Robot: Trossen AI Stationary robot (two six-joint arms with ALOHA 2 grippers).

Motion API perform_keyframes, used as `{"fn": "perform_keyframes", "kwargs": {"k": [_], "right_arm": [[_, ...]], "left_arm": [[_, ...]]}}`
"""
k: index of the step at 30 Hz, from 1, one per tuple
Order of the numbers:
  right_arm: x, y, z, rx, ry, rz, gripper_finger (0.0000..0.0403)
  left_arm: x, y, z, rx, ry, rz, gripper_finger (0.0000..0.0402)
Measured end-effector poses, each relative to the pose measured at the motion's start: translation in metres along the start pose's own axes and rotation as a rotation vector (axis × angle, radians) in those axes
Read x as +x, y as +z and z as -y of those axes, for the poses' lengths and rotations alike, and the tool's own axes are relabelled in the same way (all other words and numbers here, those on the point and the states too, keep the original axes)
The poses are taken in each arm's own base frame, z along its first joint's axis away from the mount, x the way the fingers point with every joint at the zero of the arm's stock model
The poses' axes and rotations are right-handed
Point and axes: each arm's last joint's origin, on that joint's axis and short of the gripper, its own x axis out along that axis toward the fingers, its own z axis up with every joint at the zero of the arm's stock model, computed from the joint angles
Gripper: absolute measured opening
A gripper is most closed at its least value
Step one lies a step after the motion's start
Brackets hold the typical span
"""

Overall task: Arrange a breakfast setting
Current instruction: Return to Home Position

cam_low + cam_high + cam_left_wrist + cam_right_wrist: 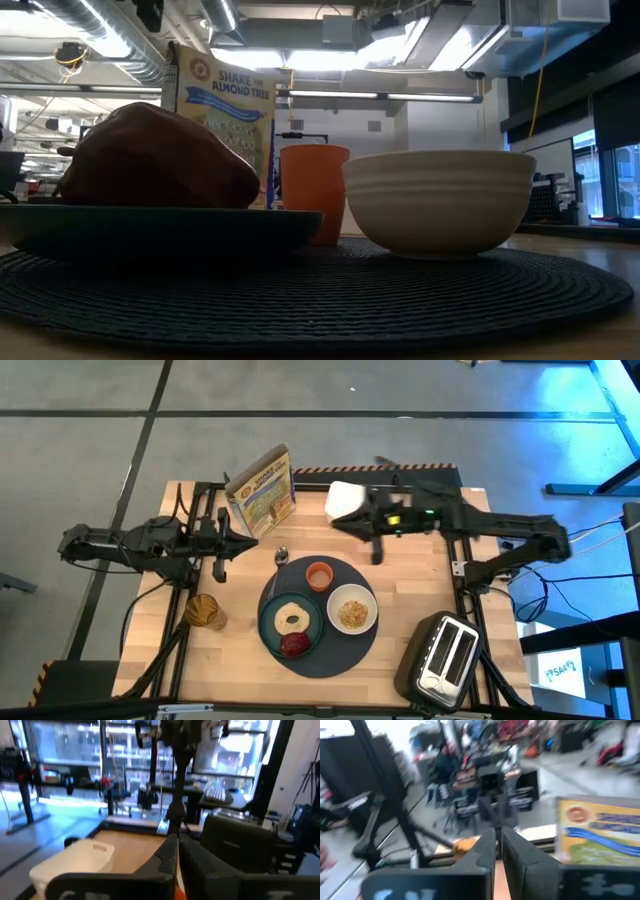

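Both the left gripper (219, 568) and right gripper (377, 552) hang narrowed and empty near the large round dark-grey mat (345, 652); setting appears complete, leaving only arm homing.

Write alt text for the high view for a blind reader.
A round dark-grey mat holds a teal plate with ring-shaped bread and dark red fruit, a white bowl of cereal, an orange cup and a spoon. The left gripper and right gripper hang beside it, holding nothing.
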Motion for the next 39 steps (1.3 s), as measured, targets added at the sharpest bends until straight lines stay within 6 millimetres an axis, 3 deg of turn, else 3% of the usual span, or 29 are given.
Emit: {"fn": "perform_keyframes", "kwargs": {"k": [6,9,13,16,24,29,39], "right_arm": [[-0.042,-0.032,0.003,-0.036,-0.069,0.08,0.0003],[-0.052,-0.046,0.007,-0.014,-0.149,0.014,0.001],[-0.063,-0.058,0.007,-0.016,-0.158,-0.102,0.0014],[-0.077,-0.055,0.004,-0.116,-0.139,-0.067,0.0004],[-0.106,-0.083,0.003,-0.243,-0.05,0.056,0.0001],[-0.116,-0.107,0.005,-0.238,-0.003,0.117,0.0001],[-0.127,-0.141,0.01,-0.246,-0.008,0.075,0.0]], "left_arm": [[0.014,-0.024,0.0,0.066,0.003,0.016,0.0007],[0.014,-0.024,0.0,0.092,0.002,0.02,0.0006],[0.006,-0.022,-0.001,0.128,-0.008,0.023,0.0002],[-0.004,-0.022,-0.002,0.135,-0.013,0.021,0.0001],[-0.014,-0.059,-0.007,0.109,-0.004,-0.032,0.0001],[-0.02,-0.063,-0.01,0.138,0.029,-0.02,0.0001],[-0.038,-0.06,-0.014,0.181,0.054,0.02,0.0001]]}}
